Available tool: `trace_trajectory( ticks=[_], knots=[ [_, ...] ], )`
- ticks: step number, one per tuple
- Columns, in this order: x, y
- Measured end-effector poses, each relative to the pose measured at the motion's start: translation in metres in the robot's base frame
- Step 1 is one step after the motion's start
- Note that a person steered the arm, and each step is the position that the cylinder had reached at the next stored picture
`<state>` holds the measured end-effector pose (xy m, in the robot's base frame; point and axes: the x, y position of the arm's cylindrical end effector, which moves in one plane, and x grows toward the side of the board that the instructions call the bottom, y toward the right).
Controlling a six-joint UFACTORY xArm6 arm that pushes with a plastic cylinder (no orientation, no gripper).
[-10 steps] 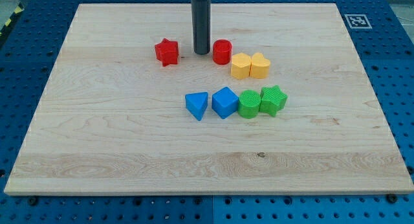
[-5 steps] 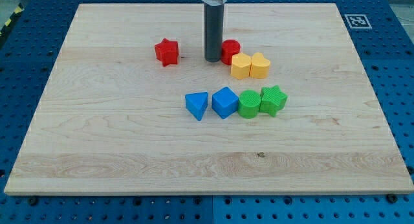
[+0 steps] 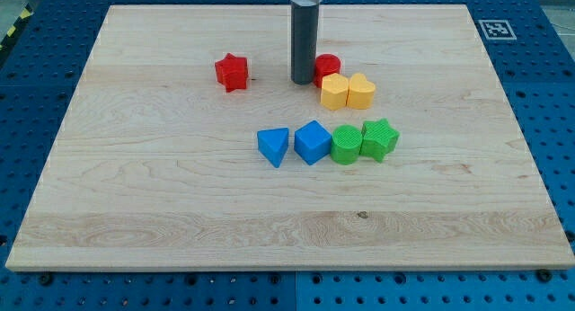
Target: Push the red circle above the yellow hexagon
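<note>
Where the wooden table point(image 3: 162, 194) fills most of the frame over a blue perforated base point(image 3: 557, 95), the dark rod descends from the upper centre, and my tip point(image 3: 304, 81) rests on the wood just at the left of the red circle point(image 3: 328, 66), so close that the rod hides the circle's left edge; contact cannot be confirmed. No claw is fitted to this arm, so no spread or pinching state applies.

The red circle lies in the upper centre of the frame, directly at the top edge of the yellow hexagon point(image 3: 334, 92) and seemingly touching it. Immediately right of the hexagon, and touching it, stands a second yellow block point(image 3: 361, 91) with a notched top, its exact shape uncertain.

Well apart to the left of my tip, in the upper left-centre, sits the red star point(image 3: 232, 72), alone.

Below the yellow pair, a row of four blocks runs across the middle of the frame. From left to right: the blue triangle point(image 3: 273, 146), slightly separated from its neighbour; the blue cube point(image 3: 313, 141), turned so a corner faces the viewer; the green round block point(image 3: 346, 144), touching the blue cube; and the green star point(image 3: 379, 137), touching the green round block.

A black-and-white marker tag point(image 3: 496, 29) lies on the blue base, just right of the table's upper right corner.
</note>
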<state>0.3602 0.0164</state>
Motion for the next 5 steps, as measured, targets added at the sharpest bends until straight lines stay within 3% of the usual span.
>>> trace_trajectory(
  ticks=[5],
  knots=[
    [-0.017, 0.018]
  ],
)
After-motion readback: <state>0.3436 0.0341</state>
